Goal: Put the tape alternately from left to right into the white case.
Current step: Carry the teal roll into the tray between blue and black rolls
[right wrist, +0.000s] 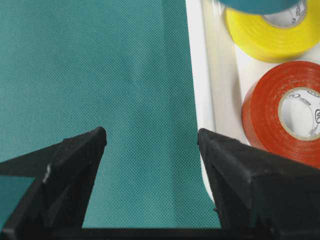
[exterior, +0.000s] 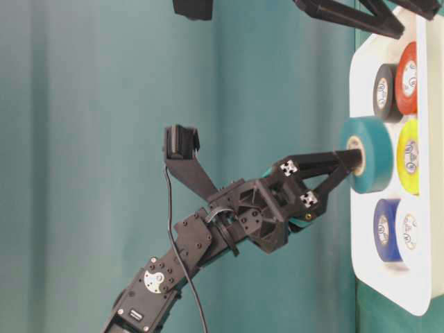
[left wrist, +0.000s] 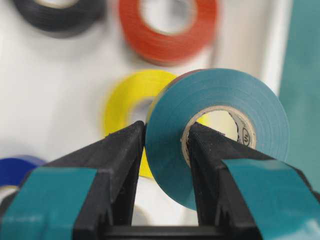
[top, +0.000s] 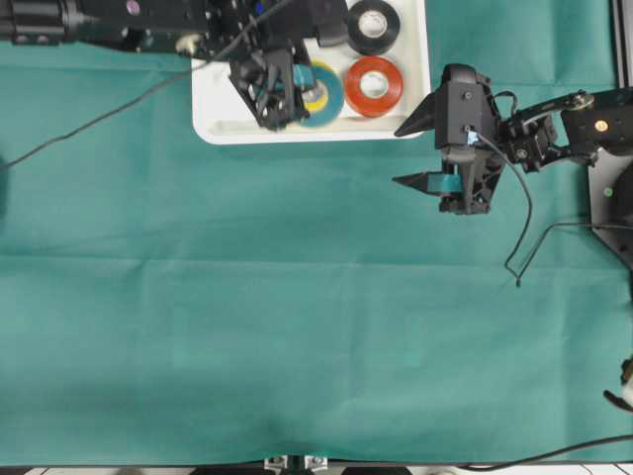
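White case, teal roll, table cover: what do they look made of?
White case: looks like moulded plastic, semi-gloss; smooth, with rounded corners and a raised rim.
Teal roll: likely vinyl electrical tape, satin sheen, on a pale printed core that looks like card.
Table cover: teal fabric, matte, possibly non-woven; a fine dotted texture shows in the right wrist view.

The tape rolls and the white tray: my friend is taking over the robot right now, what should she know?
Left gripper: shut on the round teal tape roll, one finger through its core, held above the shallow white plastic tray.
Right gripper: open, empty, over the green cloth beside the tray.
Already in the tray: yellow roll, red-orange roll, black roll, blue roll, white roll.
Left to do: set the teal roll down and let go.
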